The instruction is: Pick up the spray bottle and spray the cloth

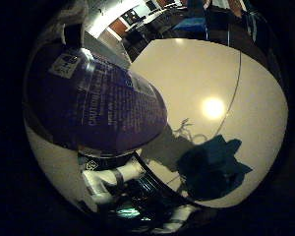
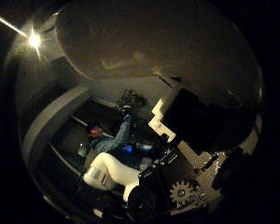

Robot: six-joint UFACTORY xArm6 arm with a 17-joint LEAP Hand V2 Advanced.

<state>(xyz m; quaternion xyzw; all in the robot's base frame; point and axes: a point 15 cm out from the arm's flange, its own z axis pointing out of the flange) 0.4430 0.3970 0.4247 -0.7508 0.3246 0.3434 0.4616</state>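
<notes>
A lab or office workroom, set up for robot trials.

A broad pale round table (image 1: 226, 73) fills the near ground, lit by a bright ceiling lamp (image 2: 34, 41). Beyond its far edge, toward twelve o'clock, stand dark desks and chairs (image 1: 152, 22) against orange-brown wall panels (image 1: 119, 24). The robot's white arm (image 2: 107, 170) rises beside the table.

The hand (image 2: 191, 154) is built of blocky white and black parts, with flat white plates edged against dark housings. A pale toothed gear wheel (image 2: 180, 192) sits on its body beside a dark round part, and a smooth white rounded arm (image 2: 109, 170) runs up to it. In the other palm view, the fingers (image 1: 108, 179) show as white segments with a dark band between them.
</notes>
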